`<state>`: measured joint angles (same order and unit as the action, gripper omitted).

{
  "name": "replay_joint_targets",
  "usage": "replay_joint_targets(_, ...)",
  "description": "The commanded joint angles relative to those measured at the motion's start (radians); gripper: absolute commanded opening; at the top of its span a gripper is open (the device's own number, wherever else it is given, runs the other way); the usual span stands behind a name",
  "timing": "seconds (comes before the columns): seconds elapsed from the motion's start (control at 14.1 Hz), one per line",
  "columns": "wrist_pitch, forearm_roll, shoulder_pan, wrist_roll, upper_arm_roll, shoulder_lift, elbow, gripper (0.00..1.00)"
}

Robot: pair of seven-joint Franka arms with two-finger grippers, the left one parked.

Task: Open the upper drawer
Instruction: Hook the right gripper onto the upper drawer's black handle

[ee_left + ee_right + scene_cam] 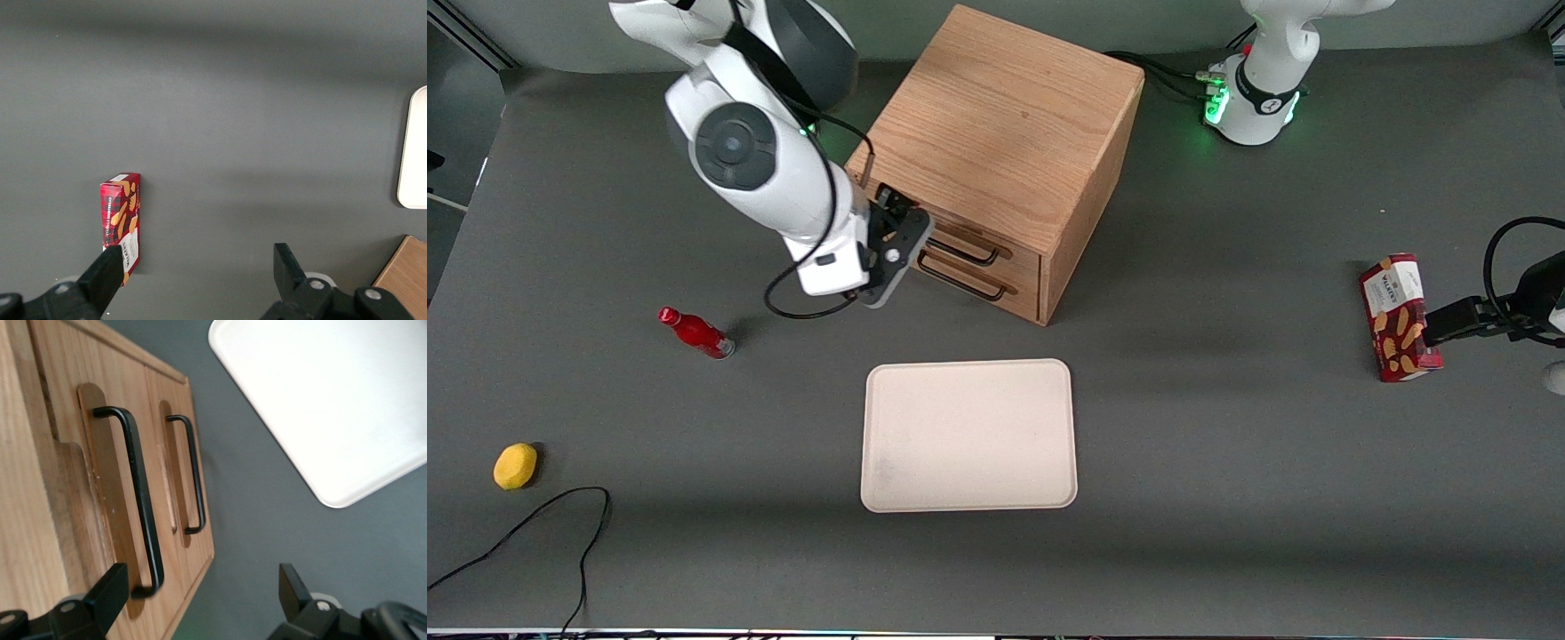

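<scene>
The wooden cabinet (pixel 1005 142) stands at the middle of the table, farther from the front camera than the tray. Its upper drawer (pixel 996 244) is shut, flush with the lower drawer (pixel 983 298). The upper drawer's black wire handle (pixel 967 254) also shows in the right wrist view (pixel 137 493), with the lower handle (pixel 192 473) beside it. My right gripper (pixel 901 229) is open and empty just in front of the drawers, at the handle's end toward the working arm. In the wrist view the gripper (pixel 200 593) has one finger (pixel 110 593) beside the upper handle's end, not touching it.
A cream tray (pixel 969 436) lies nearer the front camera than the cabinet, also in the wrist view (pixel 320 407). A red bottle (pixel 695 332), a yellow fruit (pixel 515 466) and a black cable (pixel 560 524) lie toward the working arm's end. A red biscuit box (pixel 1399 317) lies toward the parked arm's end.
</scene>
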<state>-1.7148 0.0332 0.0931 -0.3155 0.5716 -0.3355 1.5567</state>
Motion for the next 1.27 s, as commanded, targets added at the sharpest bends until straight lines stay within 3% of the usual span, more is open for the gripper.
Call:
replay_joint_targets(0.0, -0.064, 0.016, 0.030, -0.011, 0.002, -0.010, 0.062, 1.00)
replay_joint_targets(0.64, -0.199, 0.007, 0.059, 0.021, 0.001, -0.022, 0.146, 1.00)
replay_joint_targets(1.2, -0.220, -0.002, 0.063, 0.009, -0.006, -0.036, 0.149, 1.00)
